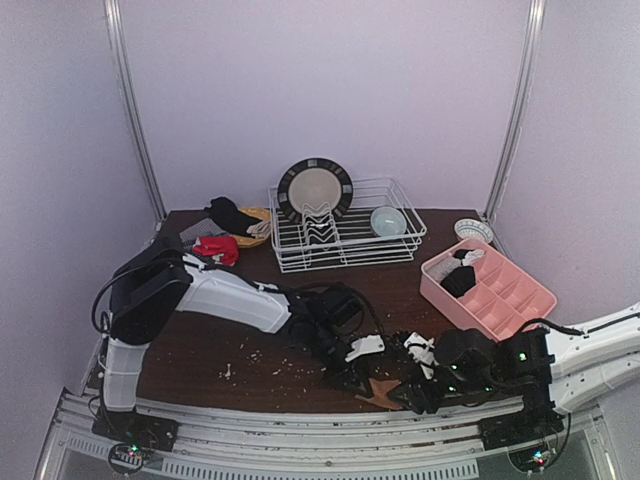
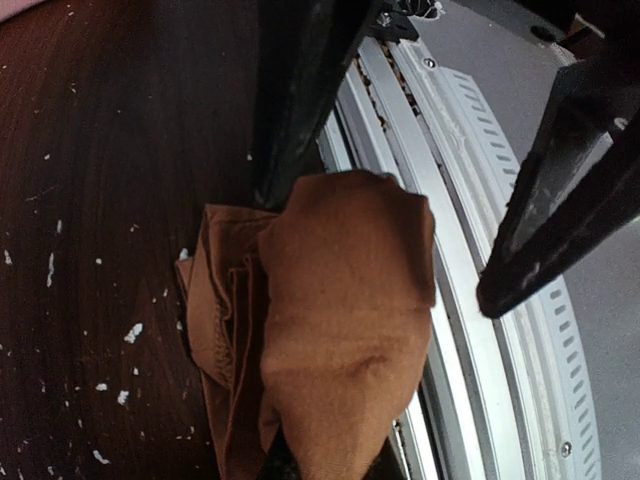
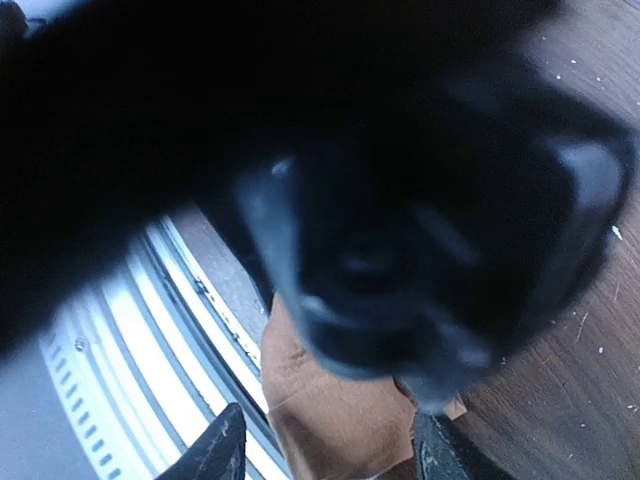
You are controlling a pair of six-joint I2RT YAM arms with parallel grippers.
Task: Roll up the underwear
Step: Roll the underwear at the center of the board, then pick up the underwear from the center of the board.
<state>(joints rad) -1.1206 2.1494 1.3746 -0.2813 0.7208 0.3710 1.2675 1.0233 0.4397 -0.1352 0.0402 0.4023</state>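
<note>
Nearest me, at the front edge of the surface point(image 1: 250, 330), lies the brown underwear point(image 2: 340, 320), folded over itself, one lobe hanging over the metal rail point(image 2: 470, 330). My left pincer point(image 1: 358, 372) is closed on it. Its fingers are mostly hidden under the cloth, which bunches up toward that wrist's camera. My right pincer point(image 3: 330, 452) faces it from the other side with its jaws apart, the fingertips point(image 3: 225, 450) standing either side of the same brown cloth. I cannot tell whether they touch it.

Pale crumbs are scattered over the dark wood beyond. Further back on the right sits the pink compartment tray point(image 1: 510, 300), with a black garment point(image 1: 460, 281) and a pale one point(image 1: 466, 257) in its far cells. Behind the middle stands a white wire dish rack point(image 1: 345, 255) holding a dark-rimmed plate point(image 1: 315, 188) and a pale blue bowl point(image 1: 388, 220). In the far left corner red underwear point(image 1: 217, 250) and black underwear point(image 1: 230, 212) lie heaped together.
</note>
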